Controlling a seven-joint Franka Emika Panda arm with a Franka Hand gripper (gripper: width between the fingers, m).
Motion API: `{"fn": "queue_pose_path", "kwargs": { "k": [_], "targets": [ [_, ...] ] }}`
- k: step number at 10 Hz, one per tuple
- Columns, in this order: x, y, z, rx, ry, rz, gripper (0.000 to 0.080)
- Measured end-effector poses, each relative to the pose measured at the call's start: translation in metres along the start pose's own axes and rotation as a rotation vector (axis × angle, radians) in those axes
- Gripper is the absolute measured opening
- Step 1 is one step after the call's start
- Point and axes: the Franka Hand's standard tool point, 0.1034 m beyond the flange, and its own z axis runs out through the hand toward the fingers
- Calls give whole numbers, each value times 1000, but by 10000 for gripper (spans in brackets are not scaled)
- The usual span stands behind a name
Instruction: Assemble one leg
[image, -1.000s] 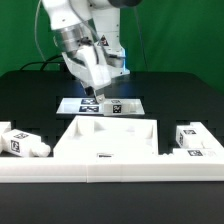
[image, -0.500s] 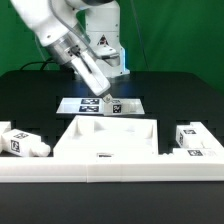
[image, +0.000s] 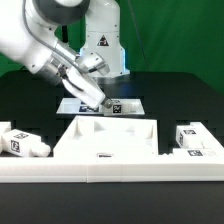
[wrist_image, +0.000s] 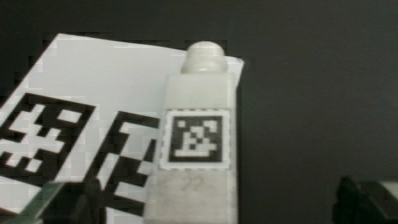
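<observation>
A leg (wrist_image: 199, 120), a white post with a black-and-white tag on its side and a rounded tip, lies at the edge of the marker board (wrist_image: 89, 100). In the exterior view this leg (image: 114, 107) is behind the tray-like piece. My gripper (wrist_image: 199, 205) is open, with one dark fingertip (wrist_image: 39, 205) on each side of the leg's near end and clear gaps between. In the exterior view the gripper (image: 101, 101) hangs tilted just above the board, right beside the leg. Three more legs lie at the front, one on the left (image: 22, 142) and two on the right (image: 190, 137).
A large white square tray-like piece with a raised rim (image: 75, 132) lies in front of the marker board (image: 75, 105). The arm's base (image: 103, 45) stands behind the board. The table is black, with a green wall behind.
The arm has swung toward the exterior view's left and tilted over. The gripper has stayed low at the marker board beside the leg. The legs and the tray piece have not moved.
</observation>
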Motion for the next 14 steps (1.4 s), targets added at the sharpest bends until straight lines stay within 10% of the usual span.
{"fn": "queue_pose_path", "kwargs": {
  "k": [9, 11, 14],
  "targets": [
    [4, 0, 17, -37, -64, -36, 608],
    [5, 5, 20, -40, -64, -39, 322],
    [5, 4, 16, -38, -69, -48, 285]
  ]
}}
